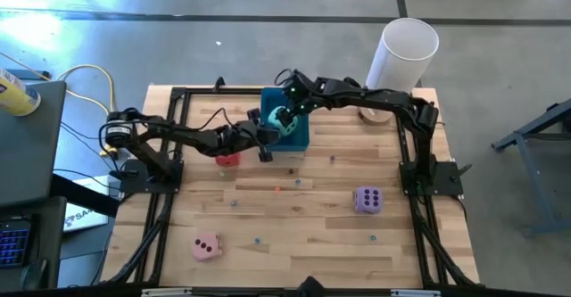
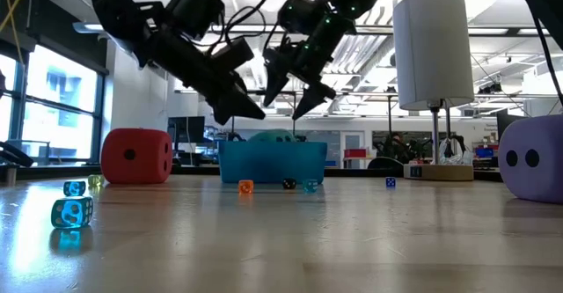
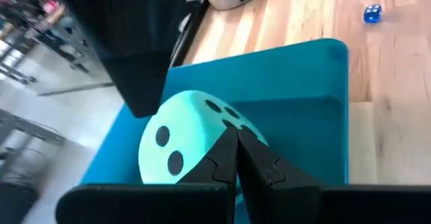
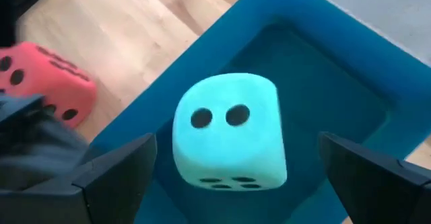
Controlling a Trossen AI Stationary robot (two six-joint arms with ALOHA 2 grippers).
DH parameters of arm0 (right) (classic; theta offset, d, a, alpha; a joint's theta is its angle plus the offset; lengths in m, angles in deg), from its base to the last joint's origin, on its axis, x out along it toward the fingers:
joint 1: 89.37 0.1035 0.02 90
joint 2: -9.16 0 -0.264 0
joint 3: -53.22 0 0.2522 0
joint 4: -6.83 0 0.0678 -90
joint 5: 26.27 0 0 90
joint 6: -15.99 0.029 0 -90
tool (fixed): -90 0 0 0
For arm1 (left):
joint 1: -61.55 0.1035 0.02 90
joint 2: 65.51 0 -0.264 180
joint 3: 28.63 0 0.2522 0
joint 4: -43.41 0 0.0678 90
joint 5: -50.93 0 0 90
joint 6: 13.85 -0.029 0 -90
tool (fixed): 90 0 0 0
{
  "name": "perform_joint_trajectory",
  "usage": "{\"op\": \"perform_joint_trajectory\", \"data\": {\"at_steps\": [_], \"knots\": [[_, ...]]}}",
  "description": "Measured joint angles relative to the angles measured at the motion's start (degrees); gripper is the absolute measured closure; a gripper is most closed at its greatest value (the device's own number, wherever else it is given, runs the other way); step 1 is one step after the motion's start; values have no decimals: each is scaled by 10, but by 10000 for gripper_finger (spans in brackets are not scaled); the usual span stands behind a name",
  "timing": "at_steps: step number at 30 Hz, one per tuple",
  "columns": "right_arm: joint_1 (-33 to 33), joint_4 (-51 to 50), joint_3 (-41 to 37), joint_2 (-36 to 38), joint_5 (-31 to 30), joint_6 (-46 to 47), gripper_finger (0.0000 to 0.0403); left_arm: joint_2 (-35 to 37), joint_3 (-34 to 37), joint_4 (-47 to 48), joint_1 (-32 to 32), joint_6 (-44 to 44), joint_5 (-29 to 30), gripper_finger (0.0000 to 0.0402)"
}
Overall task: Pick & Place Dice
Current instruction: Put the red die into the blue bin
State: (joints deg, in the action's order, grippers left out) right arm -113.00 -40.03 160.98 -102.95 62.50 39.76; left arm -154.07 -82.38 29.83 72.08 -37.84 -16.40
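The teal die sits inside the blue tray at the table's far middle, two pips facing up. My right gripper hangs open above it, one finger to each side and clear of it. My left gripper is shut and hovers over the tray's left near rim, its tips above the die. The red die rests on the table just left of the tray. The purple die lies at the right. The pink die lies near the front left.
A white cylinder on a round wooden base stands at the back right corner. Several tiny coloured dice are scattered over the wooden top. Black frame rails run along the left and right sides.
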Motion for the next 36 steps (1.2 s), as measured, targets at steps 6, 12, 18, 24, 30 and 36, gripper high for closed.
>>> {"op": "perform_joint_trajectory", "data": {"at_steps": [6,12,18,24,30,36], "knots": [[0,9,0,0,-3,-28,3,17,0,0,-32,-37,65,401],[8,14,0,6,-5,-75,3,61,0,5,-65,-72,139,401],[44,-5,0,39,-96,-123,3,129,0,96,-97,-73,157,401],[103,-61,0,69,-197,-131,3,222,0,253,-120,8,136,401],[165,-151,0,72,-199,-92,3,319,0,381,-144,108,65,401],[233,-235,0,72,-247,-22,3,377,0,440,-174,193,1,401]]}}
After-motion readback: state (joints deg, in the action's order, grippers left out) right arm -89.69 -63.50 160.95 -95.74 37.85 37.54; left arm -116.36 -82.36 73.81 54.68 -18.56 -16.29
